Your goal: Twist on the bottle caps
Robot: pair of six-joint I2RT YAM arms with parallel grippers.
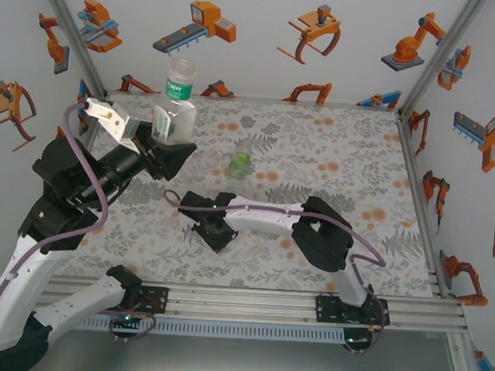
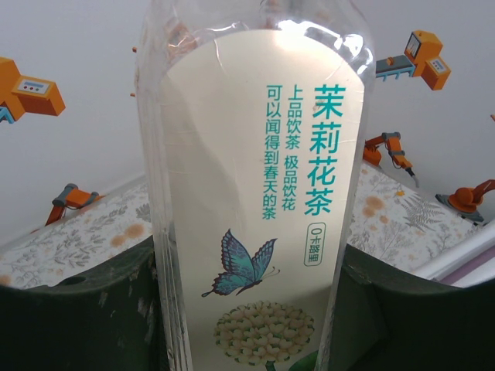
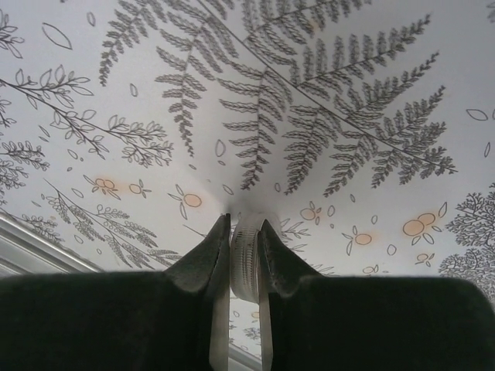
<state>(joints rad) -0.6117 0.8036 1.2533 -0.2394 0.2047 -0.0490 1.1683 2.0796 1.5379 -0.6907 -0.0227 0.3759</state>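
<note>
- Table (image 1: 333, 157): floral top. It lies below the labelled bottle, which is lifted clear of it.
- Left gripper (image 1: 171, 139): clamped on the lower body of the bottle, a dark finger on either side of the label.
- Bottle (image 1: 179, 97): clear, with a green label band. Its long axis is near upright, neck uppermost, and the neck looks bare of a cap.
- Right gripper (image 3: 246, 232): down at the table, lower than the bottle and to its near right. Its jaws are narrowed onto a white cap.
- Green bottle (image 1: 242, 163): lies on its side on the table to the right of the labelled bottle, between it and the right gripper. Neither gripper touches it.
- Cap (image 3: 246, 259): white with a ribbed wall, pinched between the right fingertips and apparently on edge. It sits well below the bottle's mouth and to its near right. By my reading, the right arm must carry it up and back-left, then turn its open side down onto the neck.
</note>
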